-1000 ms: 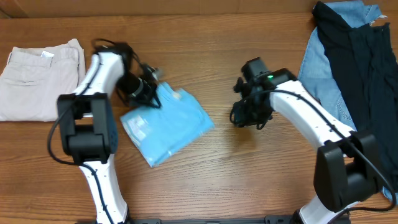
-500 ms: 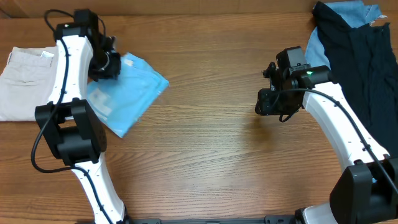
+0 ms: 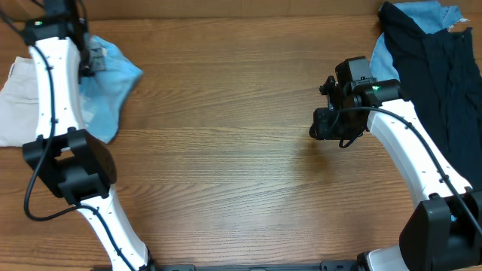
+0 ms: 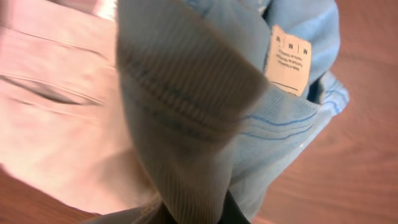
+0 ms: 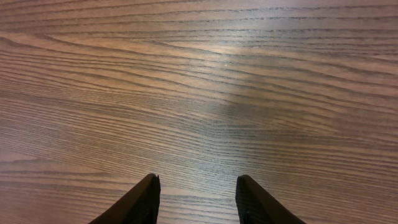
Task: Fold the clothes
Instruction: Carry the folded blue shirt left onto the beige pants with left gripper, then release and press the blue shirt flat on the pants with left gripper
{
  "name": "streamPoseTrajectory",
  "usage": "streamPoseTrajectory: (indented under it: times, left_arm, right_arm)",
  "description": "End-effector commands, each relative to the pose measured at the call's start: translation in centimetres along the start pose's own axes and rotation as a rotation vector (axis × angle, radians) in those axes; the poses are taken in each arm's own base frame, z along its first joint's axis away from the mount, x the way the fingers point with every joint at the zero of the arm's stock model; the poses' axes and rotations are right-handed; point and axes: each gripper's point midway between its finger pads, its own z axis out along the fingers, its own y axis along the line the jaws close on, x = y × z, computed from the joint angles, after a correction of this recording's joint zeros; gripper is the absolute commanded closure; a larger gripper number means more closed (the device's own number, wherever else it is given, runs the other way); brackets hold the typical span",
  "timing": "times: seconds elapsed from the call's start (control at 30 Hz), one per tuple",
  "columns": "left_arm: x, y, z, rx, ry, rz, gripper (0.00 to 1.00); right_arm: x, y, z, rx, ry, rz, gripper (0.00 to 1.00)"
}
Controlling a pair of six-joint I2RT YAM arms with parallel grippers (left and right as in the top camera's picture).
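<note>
Sky-blue T-shirt hangs bunched in the clenched jaws of the left gripper at the far-left side of the bench, draping partly over the beige trousers. The right gripper hovers over bare wood, jaws parted and empty, near the denim and black garments.

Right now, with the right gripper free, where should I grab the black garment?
Probably by its left edge, coming in from the middle of the table. The black garment lies on top of the denim-blue garment, and that edge faces the open right gripper. Pinch the top layer only.
</note>
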Motion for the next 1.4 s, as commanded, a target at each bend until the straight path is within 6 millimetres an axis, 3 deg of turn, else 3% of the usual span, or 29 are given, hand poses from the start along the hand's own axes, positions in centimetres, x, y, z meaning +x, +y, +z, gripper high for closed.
streamPoseTrajectory:
  times: [0.0, 0.27, 0.67, 0.87, 1.2, 1.37]
  left_arm:
    - [-1.9, 3.8, -2.0, -0.059, -0.085, -0.085, 0.94]
    - [-2.5, 6.2, -1.6, 0.125, -0.122, -0.188, 0.94]
    - [-3.3, 13.4, -1.2, 0.084, -0.217, -0.254, 0.93]
    - [-3.4, 14.4, -0.3, 0.075, -0.225, -0.235, 0.93]
    - [-2.3, 14.7, 3.5, 0.062, -0.157, -0.235, 0.93]
    - [-1.9, 15.8, 4.2, 0.040, -0.148, -0.246, 0.93]
  right_arm:
    - [-0.7, 0.1, -1.2, 0.001, -0.046, -0.014, 0.56]
    - [-0.7, 0.1, -1.3, 0.001, -0.047, -0.013, 0.56]
    - [-0.7, 0.1, -1.2, 0.001, -0.045, -0.013, 0.56]
    - [-0.7, 0.1, -1.2, 0.001, -0.045, -0.012, 0.56]
    - [-0.6, 0.1, -1.2, 0.001, -0.045, -0.012, 0.57]
    - [-0.7, 0.1, -1.2, 0.001, -0.045, -0.012, 0.56]
